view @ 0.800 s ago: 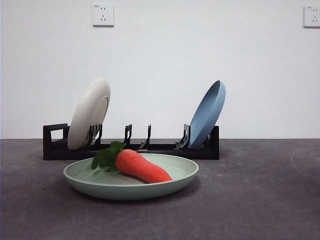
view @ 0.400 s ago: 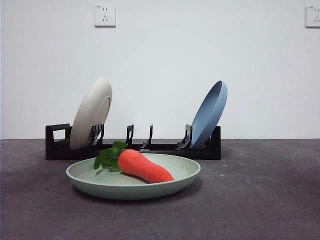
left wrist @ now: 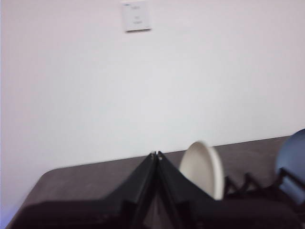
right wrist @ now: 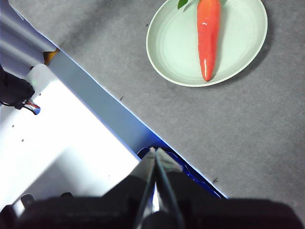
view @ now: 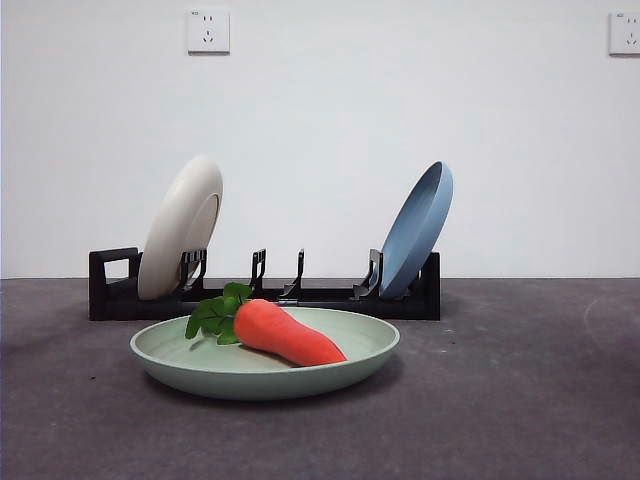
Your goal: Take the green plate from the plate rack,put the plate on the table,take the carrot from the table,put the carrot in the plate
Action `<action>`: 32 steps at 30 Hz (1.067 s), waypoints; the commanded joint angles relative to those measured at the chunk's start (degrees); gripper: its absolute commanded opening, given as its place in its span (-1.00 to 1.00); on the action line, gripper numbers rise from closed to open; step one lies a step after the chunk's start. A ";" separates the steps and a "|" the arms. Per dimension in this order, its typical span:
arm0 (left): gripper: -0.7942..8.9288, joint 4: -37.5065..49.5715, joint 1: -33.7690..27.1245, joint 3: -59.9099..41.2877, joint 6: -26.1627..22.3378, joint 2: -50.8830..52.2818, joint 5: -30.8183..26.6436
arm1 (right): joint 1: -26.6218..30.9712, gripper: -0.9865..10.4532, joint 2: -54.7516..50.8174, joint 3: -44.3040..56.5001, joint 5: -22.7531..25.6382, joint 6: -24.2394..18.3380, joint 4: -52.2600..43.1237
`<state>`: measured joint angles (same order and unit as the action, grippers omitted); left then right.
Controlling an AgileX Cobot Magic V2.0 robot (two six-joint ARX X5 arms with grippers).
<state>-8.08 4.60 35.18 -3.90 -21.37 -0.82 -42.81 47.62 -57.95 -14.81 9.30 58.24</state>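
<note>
The green plate (view: pixel 265 365) lies flat on the table (view: pixel 500 400) in front of the plate rack (view: pixel 265 295). The carrot (view: pixel 285 332) rests inside it, leaves toward the left; the right wrist view shows the green plate (right wrist: pixel 176 47) and carrot (right wrist: pixel 208 36) from above. My right gripper (right wrist: pixel 155 151) is shut and empty, high above the table edge, well away from the plate. My left gripper (left wrist: pixel 156 154) is shut and empty, raised, facing the wall with the plate rack (left wrist: pixel 252 188) below it. Neither arm shows in the front view.
A cream-white plate (view: pixel 180 228) leans in the rack's left end and a light blue plate (view: pixel 416 230) in its right end. A white and blue structure (right wrist: pixel 71 133) borders the table below my right gripper. Wall sockets (view: pixel 208 30) hang behind.
The front picture shifted very slightly sideways and back. The plate, carrot and rack have not moved.
</note>
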 commanded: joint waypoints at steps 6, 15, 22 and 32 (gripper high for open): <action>-0.84 0.79 -4.79 -18.53 0.96 11.87 -0.92 | -0.13 -0.82 -0.07 0.39 0.15 0.46 -0.28; -0.84 0.96 -5.88 -30.69 2.84 18.16 -0.61 | -0.13 -0.82 -0.07 0.39 0.13 0.46 -0.28; -0.84 0.85 -5.88 -34.97 2.89 19.91 -0.63 | -0.13 -0.82 -0.07 0.39 0.13 0.46 -0.28; -0.84 -2.29 -6.32 -34.97 2.80 19.96 -0.35 | -0.13 -0.82 -0.07 0.39 0.13 0.46 -0.28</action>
<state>-10.68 -1.52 0.97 -1.43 -1.63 -1.41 -42.81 47.62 -57.95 -14.81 9.30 58.26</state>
